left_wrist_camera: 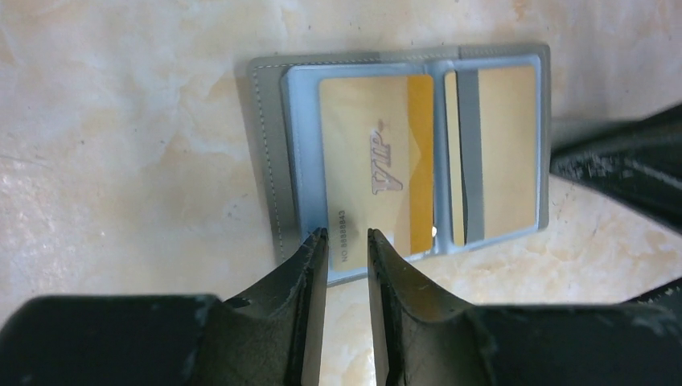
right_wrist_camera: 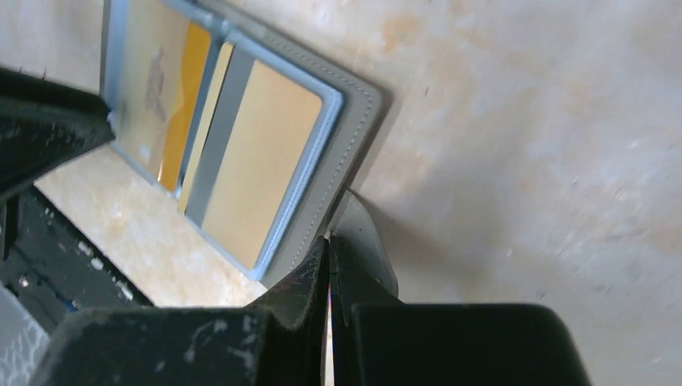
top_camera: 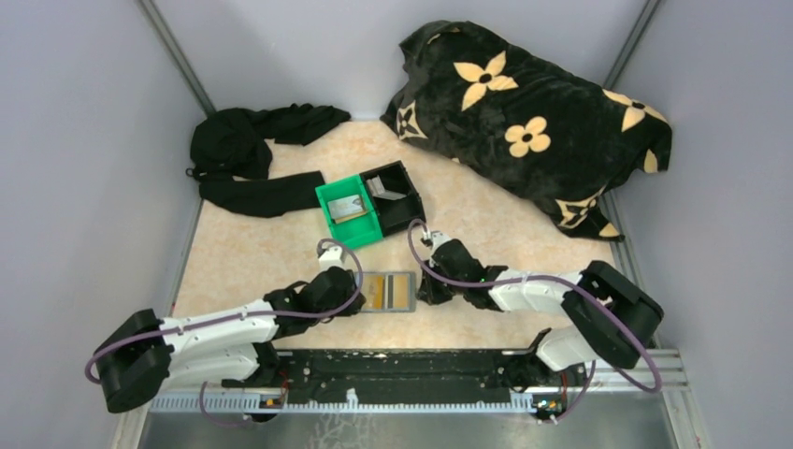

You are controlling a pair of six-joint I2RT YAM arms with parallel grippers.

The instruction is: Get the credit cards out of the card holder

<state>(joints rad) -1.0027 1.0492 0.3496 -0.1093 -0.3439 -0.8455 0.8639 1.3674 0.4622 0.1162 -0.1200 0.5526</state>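
Left tool (left_wrist_camera: 347, 235): fingers narrowly parted, tips over the near edge of the holder's left panel; whether they touch it cannot be told.
Right tool (right_wrist_camera: 330, 241): fingers pressed together, tips at the outer stitched edge of the holder's right panel; whether that edge is pinched cannot be told.
Slim grey-blue bifold card holder (left_wrist_camera: 269, 161): lies open and flat on the tabletop between the two tools.
Golden card marked VIP (left_wrist_camera: 366, 153): inside the left panel's sleeve.
Golden-tan card with a grey stripe (left_wrist_camera: 499, 153): inside the right panel's sleeve.
Beige marbled tabletop (top_camera: 526, 326): carries the holder.
Green plastic bin (top_camera: 355, 232): farther back than the holder, touching a black plastic bin (top_camera: 404, 213); a flat silvery card-like piece (top_camera: 348, 206) lies in the green one.
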